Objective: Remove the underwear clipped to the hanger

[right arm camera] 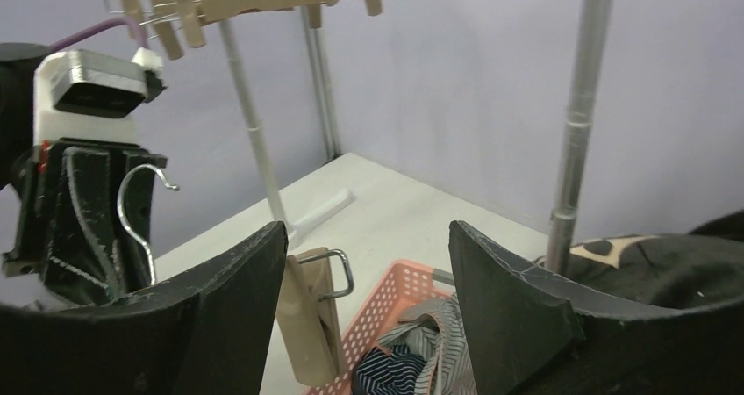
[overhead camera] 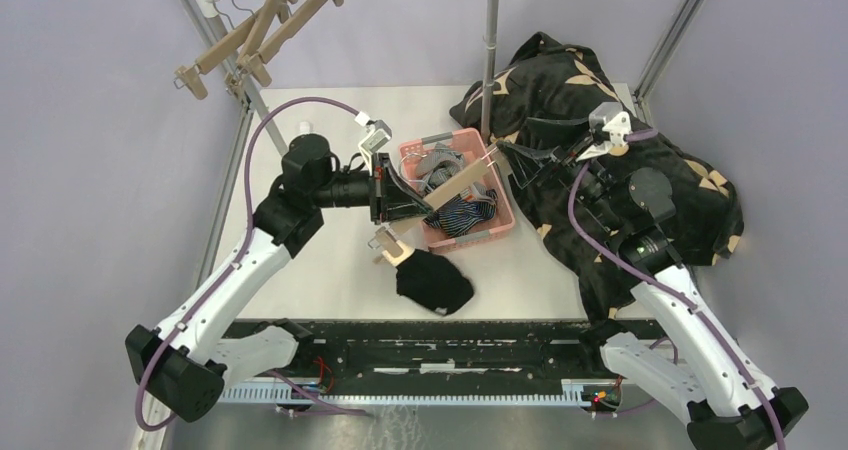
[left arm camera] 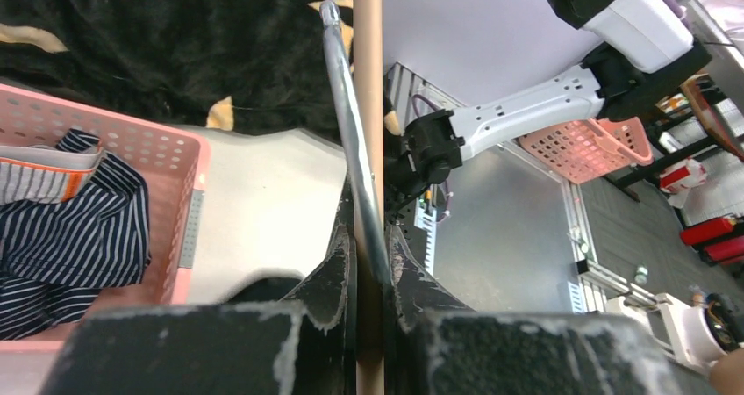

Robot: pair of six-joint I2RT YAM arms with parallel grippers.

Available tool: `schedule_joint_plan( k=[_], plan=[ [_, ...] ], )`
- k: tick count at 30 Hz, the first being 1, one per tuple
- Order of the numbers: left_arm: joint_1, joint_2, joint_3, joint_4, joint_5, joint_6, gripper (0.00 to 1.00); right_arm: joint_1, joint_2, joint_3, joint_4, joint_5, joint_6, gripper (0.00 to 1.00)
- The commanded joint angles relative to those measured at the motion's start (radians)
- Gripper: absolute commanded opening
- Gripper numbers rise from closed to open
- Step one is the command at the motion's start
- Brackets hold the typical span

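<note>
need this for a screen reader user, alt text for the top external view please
The left tool grips a wooden hanger across a pink basket, with black underwear at the hanger's near clip. The right tool is open at the far clip; striped underwear lies in the basket, a flowered blanket to the right.

The pale table (overhead camera: 330, 270) in front of me carries a few things. A pink basket (overhead camera: 470, 241) sits at its middle, between my two arms. In front of the basket, black underwear hangs from the hanger in my left gripper. A big black blanket (overhead camera: 560, 75) with tan flowers is heaped over the right side, touching the basket. A metal pole (overhead camera: 490, 60) stands behind the basket. A small white object (overhead camera: 305, 127) lies at the back left.
</note>
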Motion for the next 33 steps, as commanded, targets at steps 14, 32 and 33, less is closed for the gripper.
schedule_joint_plan(
  k=[14, 32, 33],
  plan=[
    [0.012, 0.095, -0.063, 0.274, -0.065, 0.037, 0.03, 0.0, -0.145, -0.297, 0.309, 0.308, 0.187, 0.77],
    [0.052, 0.147, -0.033, 0.354, -0.038, -0.009, 0.03, 0.044, 0.145, -0.327, 0.665, -0.063, 0.432, 0.66],
    [0.053, 0.15, -0.033, 0.361, -0.036, -0.012, 0.03, 0.053, 0.154, -0.319, 0.663, -0.067, 0.426, 0.65]
  ],
)
